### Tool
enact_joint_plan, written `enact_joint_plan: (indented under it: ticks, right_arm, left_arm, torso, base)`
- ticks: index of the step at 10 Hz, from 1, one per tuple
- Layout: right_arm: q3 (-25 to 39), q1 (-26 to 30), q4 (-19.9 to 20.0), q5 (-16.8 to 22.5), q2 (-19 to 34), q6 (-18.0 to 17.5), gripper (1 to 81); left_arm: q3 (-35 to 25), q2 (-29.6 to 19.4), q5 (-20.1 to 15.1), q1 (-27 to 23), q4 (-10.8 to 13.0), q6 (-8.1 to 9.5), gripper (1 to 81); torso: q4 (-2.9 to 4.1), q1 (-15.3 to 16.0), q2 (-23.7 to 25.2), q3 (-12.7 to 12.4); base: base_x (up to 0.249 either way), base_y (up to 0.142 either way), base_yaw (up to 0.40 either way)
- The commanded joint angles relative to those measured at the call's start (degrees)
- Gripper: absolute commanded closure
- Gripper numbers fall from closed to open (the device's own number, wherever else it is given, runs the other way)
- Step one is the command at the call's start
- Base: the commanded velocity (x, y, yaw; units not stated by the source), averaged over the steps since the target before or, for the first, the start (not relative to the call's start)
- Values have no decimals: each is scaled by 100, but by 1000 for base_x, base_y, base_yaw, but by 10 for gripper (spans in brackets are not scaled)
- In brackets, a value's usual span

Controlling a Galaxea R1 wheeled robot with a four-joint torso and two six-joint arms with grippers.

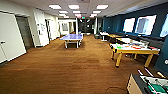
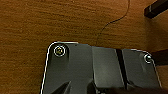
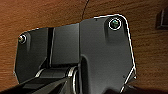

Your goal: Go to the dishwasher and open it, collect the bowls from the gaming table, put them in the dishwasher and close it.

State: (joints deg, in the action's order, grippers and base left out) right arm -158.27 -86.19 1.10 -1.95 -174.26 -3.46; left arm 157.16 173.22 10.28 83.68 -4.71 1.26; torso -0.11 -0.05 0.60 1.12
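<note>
Head view: long open room, brown carpet point(image 1: 65, 70) across the whole floor, ceiling light panels point(image 1: 73, 6) in rows overhead. The gaming table point(image 1: 133, 50), white top with yellow edge and yellow legs, sits to the right at mid-distance, strewn with colourful items; a lime green spot near its near-left corner could be one of the bowls point(image 1: 118, 46), too small to confirm, the other colours on top can't be sorted. Blue table-tennis table point(image 1: 72, 38) further down the middle of the room. More tables point(image 1: 125, 39) line the dark teal right wall point(image 1: 112, 23) under bright windows point(image 1: 145, 24). White wall with a door point(image 1: 10, 37) on the left. A corner of the table-football table point(image 1: 150, 86), green field and rods, sits at the near right. Jaw state: can't tell for either arm, both wrist views are mostly the robot's own dark plate, with carpet past it. Relative to the jaws: the gaming table is well apart from both, nothing between or touching that I can see. Left wrist view has a thin dark cable point(image 2: 112, 22) lying on the carpet and a dark furniture leg point(image 2: 156, 8) near it. Right wrist view has a thin dark line point(image 3: 85, 7) on the carpet, likely cable, and a dark block point(image 3: 162, 18) at the edge, unidentifiable.
</note>
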Motion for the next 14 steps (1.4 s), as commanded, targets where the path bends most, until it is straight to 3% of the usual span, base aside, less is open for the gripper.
enact_joint_plan:
  ticks: [1, 9, 14]
  right_arm:
    - [17, 325, -13, 274, -23, 3, 10]
    - [17, 317, -13, 274, -23, 3, 10]
    - [17, 326, -4, 274, -23, 3, 10]
  left_arm:
    - [-1, -23, -237, -338, -30, -21, 10]
    - [-1, -23, -237, -338, -22, -29, 10]
    - [-1, -15, -237, -338, -22, -29, 10]
  torso:
    - [0, 5, 0, 0]
    - [0, 5, 0, 0]
    - [0, 5, 0, 0]
  base:
    - [194, 80, 0]
    - [194, 93, 0]
    - [194, 0, 0]
